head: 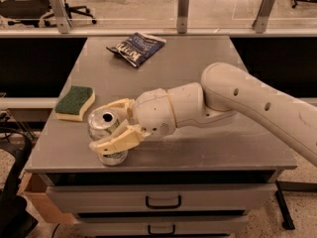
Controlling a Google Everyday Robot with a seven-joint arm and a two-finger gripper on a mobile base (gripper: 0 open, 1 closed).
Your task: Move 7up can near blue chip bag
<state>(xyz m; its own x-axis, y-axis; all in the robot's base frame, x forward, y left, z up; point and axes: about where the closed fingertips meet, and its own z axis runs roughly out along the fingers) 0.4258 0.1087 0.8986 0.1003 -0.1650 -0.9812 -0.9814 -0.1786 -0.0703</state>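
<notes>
The 7up can (105,128), silver with a pull-tab top, stands upright near the front left edge of the grey table (198,63). My gripper (98,128) comes in from the right and its two cream fingers (119,140) are closed around the can, one behind it and one across its front. The blue chip bag (136,47) lies flat at the far middle of the table, well away from the can.
A green-topped yellow sponge (74,102) lies just left of and behind the can. The table's front edge is right below the can, with drawers (163,201) underneath. A railing with posts (183,6) runs behind the table.
</notes>
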